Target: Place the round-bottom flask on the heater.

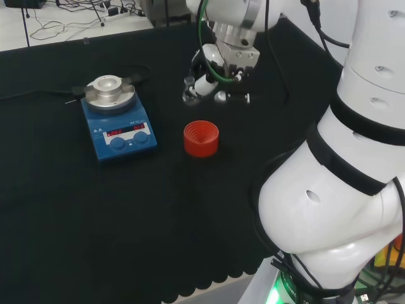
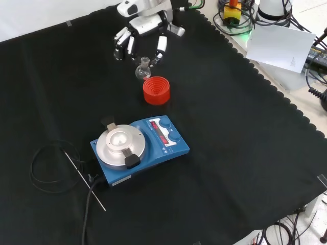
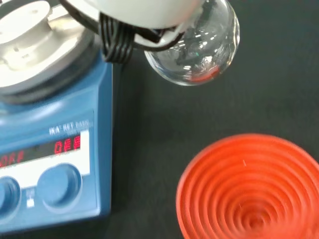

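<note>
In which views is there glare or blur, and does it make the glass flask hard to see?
Wrist view: a white part of the hand is blurred, and the round-bottom flask carries bright reflections and a red tint from the red ribbed stand. Front view: the flask is faint on the black cloth. Head view: the heater has a shiny metal top with soft glare.

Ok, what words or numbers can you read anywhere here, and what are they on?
Red digits on the heater front: "OFF" on the left; the right ones are too blurred to read for sure.
Small white print above the digits: "IKA RET basic".
Flask: no print to see.
Stand: no print to see.
Paper beside the cloth: no print to see.
</note>
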Robot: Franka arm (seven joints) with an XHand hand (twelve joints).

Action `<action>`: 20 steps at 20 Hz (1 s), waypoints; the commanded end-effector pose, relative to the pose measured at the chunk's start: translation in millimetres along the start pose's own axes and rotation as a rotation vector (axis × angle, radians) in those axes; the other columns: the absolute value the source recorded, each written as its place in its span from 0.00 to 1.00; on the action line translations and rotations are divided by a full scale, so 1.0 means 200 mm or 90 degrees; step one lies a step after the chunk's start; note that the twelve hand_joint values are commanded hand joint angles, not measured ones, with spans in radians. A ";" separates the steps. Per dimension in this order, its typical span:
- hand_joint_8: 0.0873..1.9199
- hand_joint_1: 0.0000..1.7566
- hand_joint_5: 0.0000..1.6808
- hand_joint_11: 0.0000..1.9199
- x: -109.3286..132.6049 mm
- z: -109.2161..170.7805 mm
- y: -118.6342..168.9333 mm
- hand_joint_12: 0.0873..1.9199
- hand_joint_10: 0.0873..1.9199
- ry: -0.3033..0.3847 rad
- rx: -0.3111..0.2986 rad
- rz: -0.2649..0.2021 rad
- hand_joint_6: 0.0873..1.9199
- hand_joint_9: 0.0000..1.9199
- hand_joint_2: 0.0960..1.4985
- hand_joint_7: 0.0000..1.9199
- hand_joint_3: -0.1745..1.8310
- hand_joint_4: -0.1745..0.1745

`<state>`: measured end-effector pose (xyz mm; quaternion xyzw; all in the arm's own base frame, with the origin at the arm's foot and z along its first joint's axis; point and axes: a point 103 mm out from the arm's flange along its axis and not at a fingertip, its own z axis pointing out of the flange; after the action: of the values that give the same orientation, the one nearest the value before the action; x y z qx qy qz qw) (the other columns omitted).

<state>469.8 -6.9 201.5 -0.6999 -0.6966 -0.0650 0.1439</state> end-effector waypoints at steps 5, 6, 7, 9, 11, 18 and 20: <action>0.32 0.64 0.65 0.14 0.17 -0.10 0.26 0.70 0.30 0.009 0.002 -0.026 0.54 0.27 0.40 0.16 0.51 0.38; 0.32 0.64 0.65 0.14 0.19 -0.11 0.28 0.70 0.30 0.010 0.003 -0.031 0.54 0.27 0.40 0.16 0.51 0.38; 0.32 0.64 0.65 0.14 0.21 -0.12 0.31 0.70 0.30 0.010 0.003 -0.035 0.54 0.27 0.40 0.16 0.51 0.38; 0.32 0.64 0.65 0.14 0.25 -0.13 0.36 0.70 0.30 0.007 0.003 -0.043 0.54 0.27 0.40 0.16 0.51 0.38; 0.32 0.64 0.65 0.14 0.30 -0.14 0.41 0.70 0.30 0.003 0.007 -0.053 0.54 0.27 0.40 0.16 0.51 0.37; 0.32 0.64 0.65 0.14 0.45 -0.11 0.57 0.70 0.30 0.007 0.024 -0.080 0.54 0.27 0.40 0.16 0.51 0.36; 0.32 0.64 0.65 0.14 0.49 -0.09 0.60 0.70 0.30 0.003 0.025 -0.085 0.54 0.27 0.40 0.16 0.51 0.36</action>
<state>577.5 49.4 244.0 -0.6643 -0.7302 -0.0781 0.1391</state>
